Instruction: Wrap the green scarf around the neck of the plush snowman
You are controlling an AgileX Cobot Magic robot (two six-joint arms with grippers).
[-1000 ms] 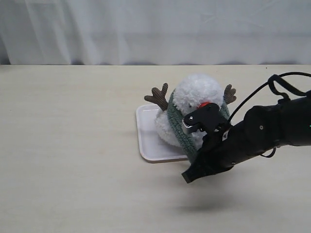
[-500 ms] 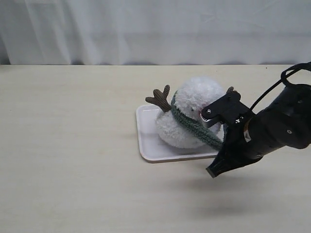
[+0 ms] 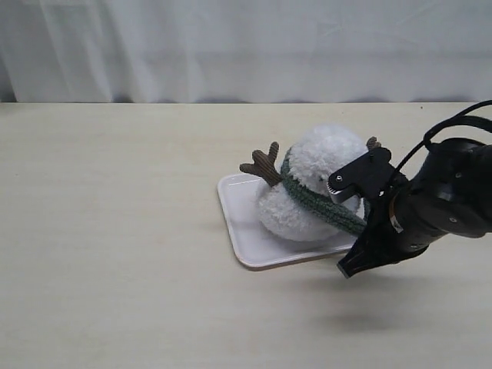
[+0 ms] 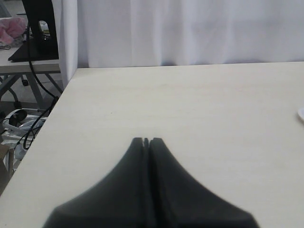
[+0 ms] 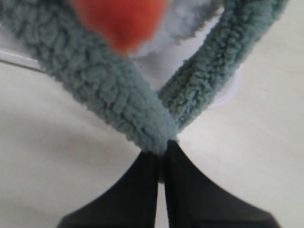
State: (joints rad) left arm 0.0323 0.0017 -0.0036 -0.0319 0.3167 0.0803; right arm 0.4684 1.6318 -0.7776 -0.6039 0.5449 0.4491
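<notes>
The plush snowman lies on a white tray, one brown twig arm sticking out left. The green scarf circles its neck and runs down to the right into my right gripper. In the right wrist view, two scarf strands meet in a V at the right gripper, which is shut on them just below the blurred orange nose. The arm hides the nose in the exterior view. My left gripper is shut with nothing in it, over bare table, and does not show in the exterior view.
The pale wooden table ends at a white curtain behind. The left wrist view shows the table's edge, with cables and a stand on the floor beyond. The right arm's black body hangs over the table right of the tray.
My right gripper has moved right with the scarf in its grip, drawing it taut. The snowman and the tray have slid right and turned a little.
</notes>
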